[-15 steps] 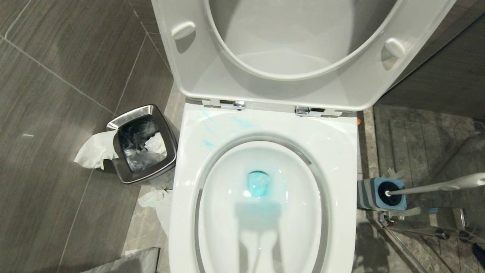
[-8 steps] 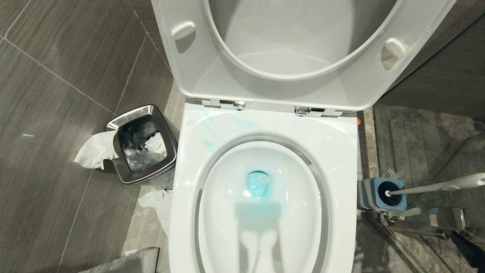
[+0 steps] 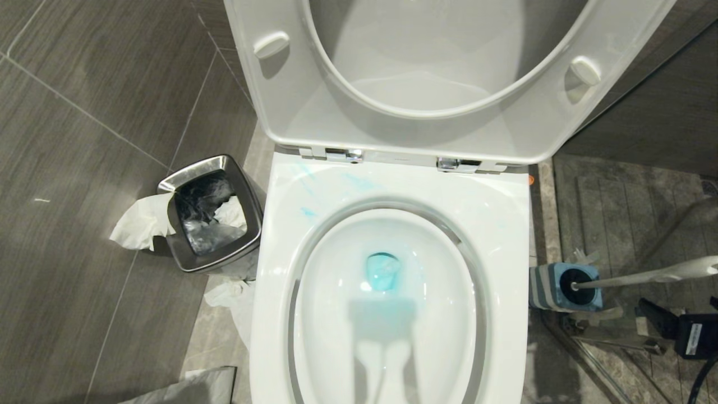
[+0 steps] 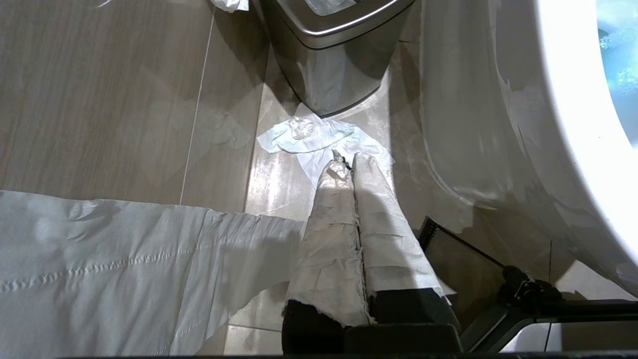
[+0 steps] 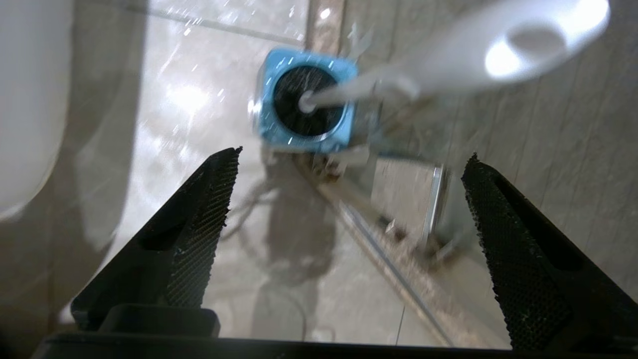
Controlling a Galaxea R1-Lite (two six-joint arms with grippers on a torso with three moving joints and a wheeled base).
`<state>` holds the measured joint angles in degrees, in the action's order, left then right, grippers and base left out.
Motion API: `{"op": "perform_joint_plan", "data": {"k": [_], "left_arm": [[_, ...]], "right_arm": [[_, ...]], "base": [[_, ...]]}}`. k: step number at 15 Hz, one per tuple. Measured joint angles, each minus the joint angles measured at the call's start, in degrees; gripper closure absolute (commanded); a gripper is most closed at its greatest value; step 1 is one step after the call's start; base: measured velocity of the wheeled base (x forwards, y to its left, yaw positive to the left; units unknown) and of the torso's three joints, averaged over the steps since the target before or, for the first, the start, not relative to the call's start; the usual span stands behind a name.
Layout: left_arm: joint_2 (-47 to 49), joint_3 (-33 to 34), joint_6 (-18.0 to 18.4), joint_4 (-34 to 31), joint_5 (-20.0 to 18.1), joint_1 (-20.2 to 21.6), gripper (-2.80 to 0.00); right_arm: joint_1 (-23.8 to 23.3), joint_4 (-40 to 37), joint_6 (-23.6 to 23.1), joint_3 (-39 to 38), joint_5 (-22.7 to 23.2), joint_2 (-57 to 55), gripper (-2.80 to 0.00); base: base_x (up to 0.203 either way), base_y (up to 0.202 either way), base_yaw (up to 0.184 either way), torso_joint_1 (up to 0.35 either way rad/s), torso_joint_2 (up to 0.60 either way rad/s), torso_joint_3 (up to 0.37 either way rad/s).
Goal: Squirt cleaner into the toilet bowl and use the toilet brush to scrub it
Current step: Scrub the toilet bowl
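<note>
Bathroom floor of dark grey wood-grain tiles, seen from above. The toilet bowl stands at centre with its seat and lid raised; blue liquid pools at the drain and streaks the rear rim. To the robot's left, a steel waste bin with crumpled paper over its edge and on the floor. To the right, the toilet brush rests head-down in its blue holder, handle leaning away. The right gripper hovers near the holder, jaws spread wide, empty. The left gripper, paper-wrapped, hangs low beside the bowl, fingers pressed together.
</note>
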<state>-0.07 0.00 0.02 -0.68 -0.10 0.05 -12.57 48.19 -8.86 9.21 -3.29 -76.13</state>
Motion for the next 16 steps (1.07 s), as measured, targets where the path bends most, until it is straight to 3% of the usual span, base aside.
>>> {"op": "perform_joint_plan", "data": {"k": [4, 8, 16], "left_arm": [[0.0, 0.0, 0.0, 0.0, 0.0, 0.0, 0.00], [0.0, 0.0, 0.0, 0.0, 0.0, 0.0, 0.00], [0.0, 0.0, 0.0, 0.0, 0.0, 0.0, 0.00]], "right_arm": [[-0.5, 8.5, 0.2, 0.7, -1.3, -8.2, -2.80], [-0.6, 9.6, 1.4, 2.9, -1.2, -13.2, -2.80], [-0.5, 19.4, 0.6, 6.2, -1.0, -20.9, -2.80]], "base": [[0.000, 0.000, 0.000, 0.000, 0.00, 0.000], [0.000, 0.000, 0.000, 0.000, 0.00, 0.000], [0.000, 0.000, 0.000, 0.000, 0.00, 0.000]]}}
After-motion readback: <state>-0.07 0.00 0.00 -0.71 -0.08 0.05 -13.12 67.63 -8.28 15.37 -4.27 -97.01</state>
